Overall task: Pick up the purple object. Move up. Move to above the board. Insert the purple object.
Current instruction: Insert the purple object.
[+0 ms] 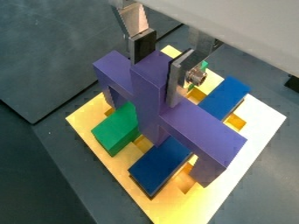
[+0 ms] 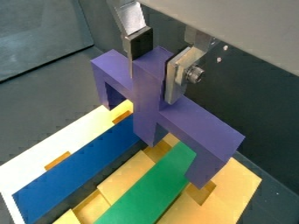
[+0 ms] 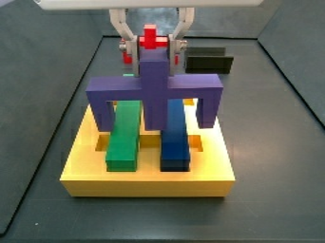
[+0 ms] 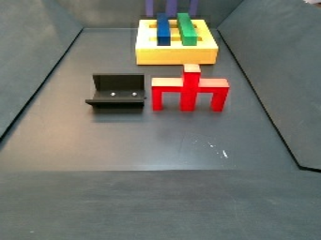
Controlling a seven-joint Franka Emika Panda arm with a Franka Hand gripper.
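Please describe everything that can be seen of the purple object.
The purple object is a matte, blocky piece: a central bar with arms ending in legs. It is held upright above the yellow board, straddling the green block and blue block. The gripper clamps its top between the fingers.

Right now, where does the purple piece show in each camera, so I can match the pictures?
Wrist view: purple piece fills the centre, gripper jaws closed on its upright bar, above the yellow board.
Wrist view: centre again, over the green block.
Side view: middle, straddling the green and blue blocks.
Side view: only its legs at the top edge.
Shared landmark: the yellow board.
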